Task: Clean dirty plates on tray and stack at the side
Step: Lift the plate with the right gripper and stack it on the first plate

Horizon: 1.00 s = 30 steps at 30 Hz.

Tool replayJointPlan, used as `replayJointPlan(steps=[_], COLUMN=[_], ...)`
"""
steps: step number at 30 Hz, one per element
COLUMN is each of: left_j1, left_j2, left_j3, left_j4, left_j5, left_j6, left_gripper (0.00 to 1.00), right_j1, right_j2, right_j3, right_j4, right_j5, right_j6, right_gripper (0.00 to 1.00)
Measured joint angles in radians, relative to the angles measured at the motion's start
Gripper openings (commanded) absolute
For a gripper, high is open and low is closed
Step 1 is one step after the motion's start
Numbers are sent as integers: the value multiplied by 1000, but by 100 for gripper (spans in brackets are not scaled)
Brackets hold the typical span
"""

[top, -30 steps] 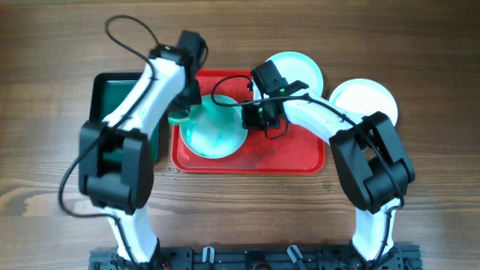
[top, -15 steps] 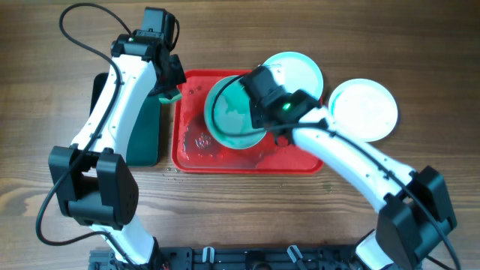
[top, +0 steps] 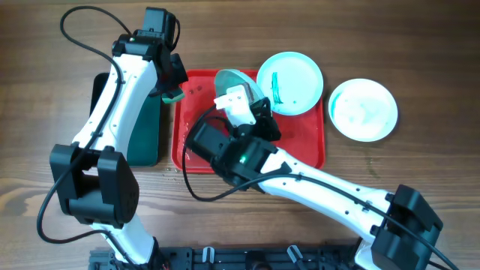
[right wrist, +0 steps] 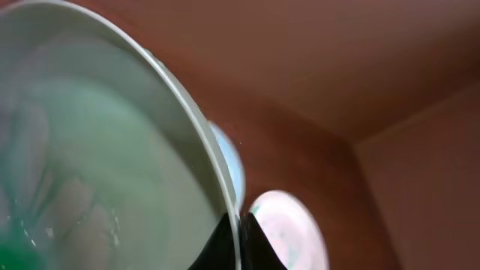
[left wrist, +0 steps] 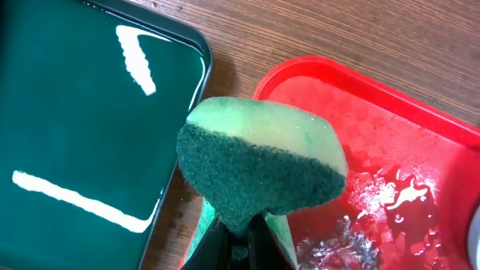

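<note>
One aqua plate is off the red tray, tipped steeply on edge above the tray's far middle. The right hand pinches it at the rim. In the right wrist view that hand's dark fingers are closed tight on the thin edge, and the plate's hollow face looks cloudy and smeared. A second plate, marked with a green streak, lies flat and overlaps the tray's far right corner. A third plate rests on the tabletop just to the right of the tray, apart from it. Puddles of water sit on the tray floor. The left hand hangs at the tray's far left corner, clamped on a green sponge whose dark scouring face shows. The sponge is above the gap between the red tray and a dark green tray.
</note>
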<state>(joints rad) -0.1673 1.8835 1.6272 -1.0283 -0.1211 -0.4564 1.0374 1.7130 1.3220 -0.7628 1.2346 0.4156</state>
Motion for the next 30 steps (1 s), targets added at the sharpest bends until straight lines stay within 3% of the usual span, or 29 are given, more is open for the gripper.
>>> replayJointPlan(steps=[7,18,25,30], left_j1=[0,0,0,0], left_j2=[0,0,0,0], left_j3=[0,0,0,0], left_j4=[0,0,0,-2], left_j5=[16,19,23,23], left_j6=[-6,-6,-6,-6], left_gripper=[4,4,4,4], right_j1=[47,53,27,-146], right_j2=[0,0,0,-1], right_j3=[0,0,0,0], right_j4=[42,59,-71,-133], right_j5=[208,213,-216,-595], right_j6=[-64,-97,-63,23], right_gripper=[4,4,4,4])
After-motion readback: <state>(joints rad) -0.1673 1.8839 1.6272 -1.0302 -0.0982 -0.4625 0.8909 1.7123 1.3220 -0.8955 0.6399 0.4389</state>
